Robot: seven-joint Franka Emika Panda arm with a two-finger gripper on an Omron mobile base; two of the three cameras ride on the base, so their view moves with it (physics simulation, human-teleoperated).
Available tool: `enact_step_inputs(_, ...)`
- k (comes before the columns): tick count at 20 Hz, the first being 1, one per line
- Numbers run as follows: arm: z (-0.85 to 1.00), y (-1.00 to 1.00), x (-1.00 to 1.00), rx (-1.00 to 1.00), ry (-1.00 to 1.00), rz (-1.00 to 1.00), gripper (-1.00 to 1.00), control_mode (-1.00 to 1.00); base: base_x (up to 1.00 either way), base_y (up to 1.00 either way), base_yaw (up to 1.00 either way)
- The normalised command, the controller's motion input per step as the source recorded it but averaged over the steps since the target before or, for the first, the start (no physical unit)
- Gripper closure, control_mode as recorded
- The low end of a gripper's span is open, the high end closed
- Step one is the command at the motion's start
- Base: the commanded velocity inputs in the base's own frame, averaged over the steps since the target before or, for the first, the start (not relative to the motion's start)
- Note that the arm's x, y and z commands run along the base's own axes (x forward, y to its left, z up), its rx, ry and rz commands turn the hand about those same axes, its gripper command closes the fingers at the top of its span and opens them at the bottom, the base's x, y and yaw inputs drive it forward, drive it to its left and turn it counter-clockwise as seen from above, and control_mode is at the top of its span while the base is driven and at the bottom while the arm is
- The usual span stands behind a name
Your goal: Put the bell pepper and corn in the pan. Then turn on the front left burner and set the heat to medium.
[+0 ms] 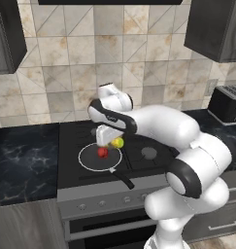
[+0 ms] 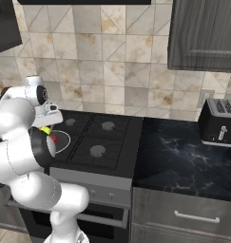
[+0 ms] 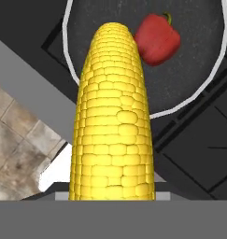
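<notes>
Black and shiny, the stove (image 1: 71, 165) is the biggest thing we see, set between two dark stone counters (image 1: 22, 155). We see its black grates and small grey burner caps (image 2: 97, 151). A row of knobs (image 1: 102, 203) runs along its front edge, and we cannot read how they are turned.

Next in size is the white robot arm (image 1: 163, 126). It bends over the stove from the right side of the left base view.

A black toaster (image 2: 219, 121) sits on the right counter, well apart from the stove.

The pan (image 1: 88, 163) comes next. It is round, dark and has a thin pale rim. It sits on the front left part of the stove, and its short black handle (image 1: 123, 179) points toward the front edge.

The gripper (image 1: 109, 141) hangs over the back edge of the pan. We see it closed on the corn (image 3: 112, 121), with the jaws pressed on the cob. In the hand view the yellow cob sticks straight out from the gripper, and its far end is over the pan. The corn is up in the air, not lying in the pan.

The bell pepper (image 3: 157, 39) is the smallest thing. It is red and shiny, and it lies inside the pan, near the middle. In the hand view it shows just beside the tip of the corn.
</notes>
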Motion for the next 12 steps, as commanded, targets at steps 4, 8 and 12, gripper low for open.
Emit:
enact_step_inputs(4,-0.20,0.38,-0.01,0.11,-0.02,0.00,1.00,-1.00,0.00,0.00,0.00)
enact_step_inputs(8,-0.29,0.38,0.02,0.09,-0.01,0.00,1.00,-1.00,0.00,0.00,0.00)
enact_step_inputs(12,-0.06,0.11,0.24,0.00,0.00,0.00,1.00,-1.00,0.00,0.00,0.00)
